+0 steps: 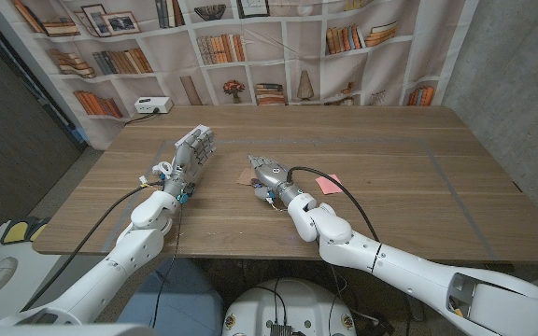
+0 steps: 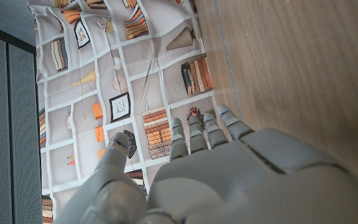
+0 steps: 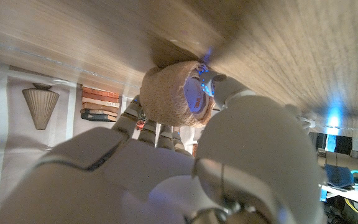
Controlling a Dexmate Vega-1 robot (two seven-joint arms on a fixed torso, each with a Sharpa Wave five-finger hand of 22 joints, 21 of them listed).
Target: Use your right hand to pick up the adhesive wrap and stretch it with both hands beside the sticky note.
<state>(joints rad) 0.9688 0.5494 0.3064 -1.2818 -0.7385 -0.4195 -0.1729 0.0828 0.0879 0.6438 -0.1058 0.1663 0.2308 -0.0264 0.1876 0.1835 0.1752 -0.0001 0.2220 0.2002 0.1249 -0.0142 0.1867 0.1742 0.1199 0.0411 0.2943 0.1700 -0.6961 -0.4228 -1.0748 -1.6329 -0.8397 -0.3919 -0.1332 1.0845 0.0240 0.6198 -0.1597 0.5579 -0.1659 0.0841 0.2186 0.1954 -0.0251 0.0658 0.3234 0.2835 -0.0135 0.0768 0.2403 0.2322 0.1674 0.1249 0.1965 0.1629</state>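
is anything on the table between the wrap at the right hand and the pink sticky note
Nothing visible. The open right hand is around the tan adhesive wrap roll right by the wooden table, and the sticky note lies close beside the right forearm with only bare wood between. The left hand hovers apart, holding nothing.

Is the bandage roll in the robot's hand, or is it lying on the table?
Not in its grip. The right hand's open fingers are around the tan fuzzy roll of adhesive wrap, not yet gripping it. The roll is right by the wooden table; whether it touches the table cannot be told.

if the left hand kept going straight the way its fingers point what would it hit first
Probably nothing on the table: the left hand is raised with fingers aimed at the far edge, and bare wooden table lies ahead. Beyond it hangs the bookshelf-print curtain; depth is unclear.
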